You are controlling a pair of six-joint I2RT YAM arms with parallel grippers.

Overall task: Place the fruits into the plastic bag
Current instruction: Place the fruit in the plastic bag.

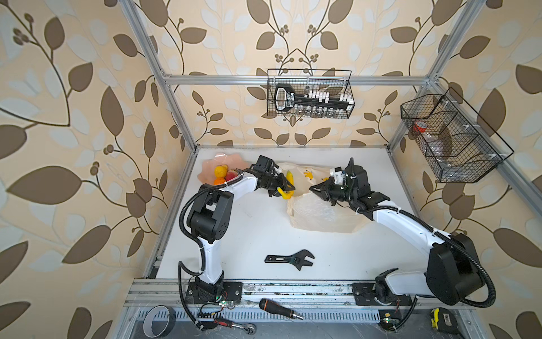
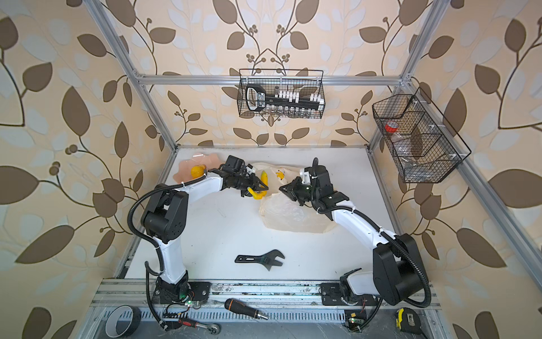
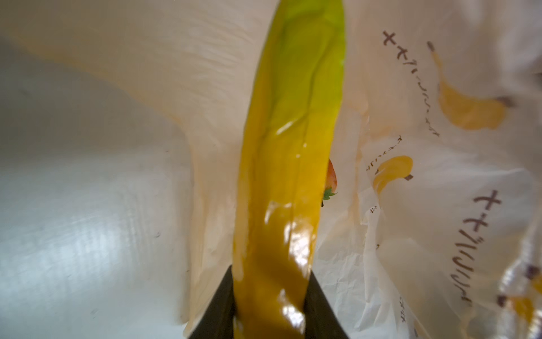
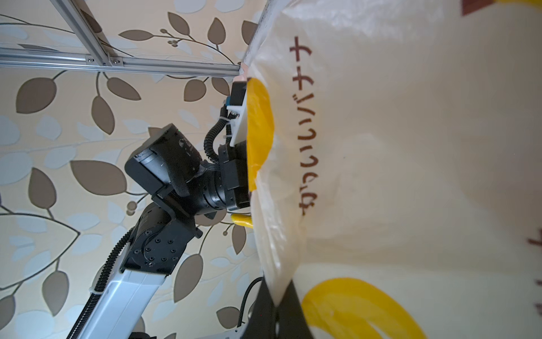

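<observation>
Clutter is confined mostly to the edges: a black wrench (image 1: pixel 290 259) is laid flat on the near part of the table, well apart from the bag, and a screwdriver (image 1: pixel 281 309), a ratchet (image 1: pixel 234 324), a roll of tape (image 1: pixel 171 318) and a tape measure (image 1: pixel 443 320) are strewn along the front rail. A pink dish (image 1: pixel 211 164) is set in the far left corner, partly hidden by the left arm, and a lemon (image 1: pixel 220 170), an apple (image 1: pixel 231 176) and a tangerine (image 1: pixel 219 182) are seen in it. The banana (image 1: pixel 289 176) is clamped in the left gripper (image 1: pixel 284 190) just at the bag's raised mouth; its glossy yellow skin is tinged green toward the far end. The plastic bag (image 1: pixel 319 214), thin, creased and cream-white, printed with bananas and brown lettering, is spread near the middle of the table, and its edge is pinched and held up by the clenched right gripper (image 1: pixel 315 189). A strawberry (image 3: pixel 331 179) is glimpsed behind the banana, among the bag's folds. The white table (image 1: pixel 249 234) is enclosed by an aluminium frame (image 1: pixel 234 79) and leaf-patterned wallpaper (image 1: pixel 73 146); one wire basket (image 1: pixel 349 99) is hung at the back, another at the right.
</observation>
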